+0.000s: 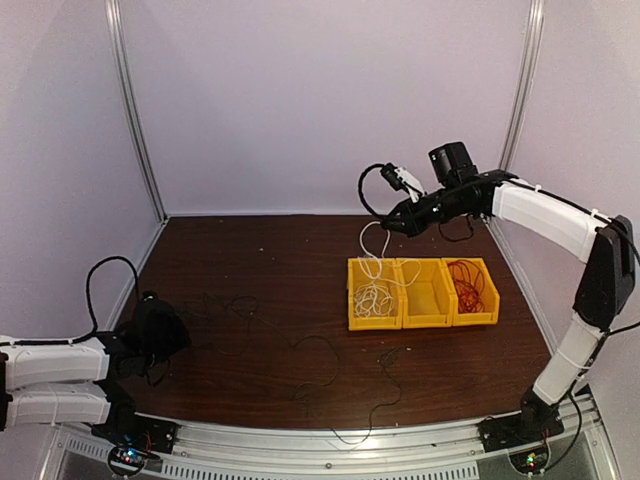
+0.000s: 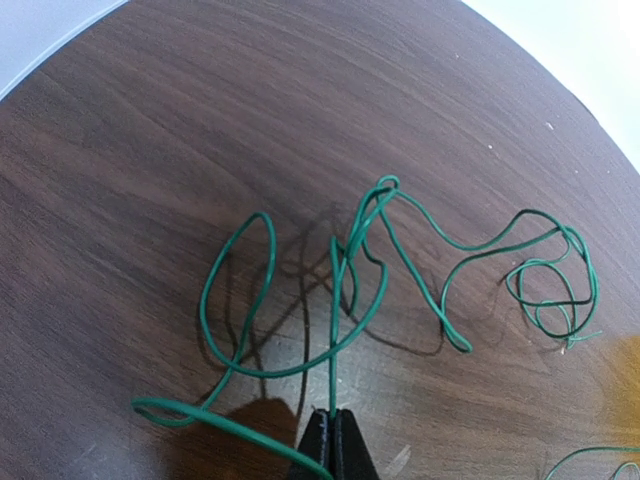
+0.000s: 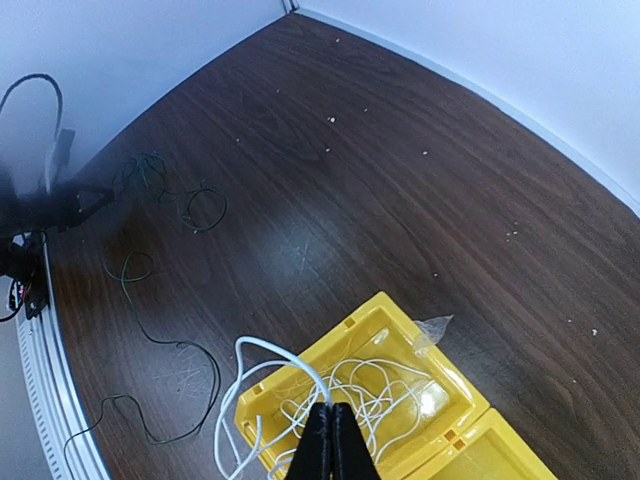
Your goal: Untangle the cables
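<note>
Left wrist view shows the left gripper [image 2: 330,425] pinched tight on the green cable [image 2: 332,330], which sprawls over the table [image 2: 150,150] along its near edge. Above the bins, the right gripper [image 3: 330,430] pinches the white cable [image 1: 372,297], which hangs into the left bin [image 1: 375,323]. The red cable [image 1: 465,283] lies in the right bin [image 1: 475,320].

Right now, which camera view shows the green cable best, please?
The left wrist view: the green cable fills the frame, loops distinct. The top external view shows a faint dark thread; the right wrist view shows it small and distant.
</note>
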`<state>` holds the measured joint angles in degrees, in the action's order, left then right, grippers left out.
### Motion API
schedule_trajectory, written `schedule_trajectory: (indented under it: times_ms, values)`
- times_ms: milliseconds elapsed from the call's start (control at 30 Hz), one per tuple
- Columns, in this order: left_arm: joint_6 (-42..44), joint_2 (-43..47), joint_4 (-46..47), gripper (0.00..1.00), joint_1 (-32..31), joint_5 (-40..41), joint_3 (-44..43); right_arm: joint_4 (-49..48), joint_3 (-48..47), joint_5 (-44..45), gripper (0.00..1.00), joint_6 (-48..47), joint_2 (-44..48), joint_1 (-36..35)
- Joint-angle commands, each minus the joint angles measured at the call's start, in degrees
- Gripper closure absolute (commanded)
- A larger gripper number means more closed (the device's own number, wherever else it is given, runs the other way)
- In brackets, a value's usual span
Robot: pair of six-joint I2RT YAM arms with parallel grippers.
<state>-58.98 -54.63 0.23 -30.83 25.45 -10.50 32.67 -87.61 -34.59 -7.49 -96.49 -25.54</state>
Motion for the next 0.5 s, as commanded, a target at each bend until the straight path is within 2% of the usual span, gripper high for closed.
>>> schedule_trajectory:
  times_ms: [0,167,300,467]
  values:
    - [1.06,0.22,1.91,1.0,0.33,-0.5,-1.5,0.08,-1.88,-3.39,1.0,-1.99,-1.48,-4.25]
    - [0.54,1.16,1.96,1.0,0.33,-0.44,-0.46,-0.05,-3.2,-4.29,1.0,-2.79,-1.32,-7.82]
    - [0.38,1.24,1.99,1.0,0.33,-0.64,-0.31,-0.5,-2.91,-4.63,1.0,-2.44,-1.64,-7.92]
    - [0.31,0.87,2.55,1.0,0.33,-0.9,-0.13,-3.81,2.23,-4.98,1.0,-2.89,-3.5,-6.25]
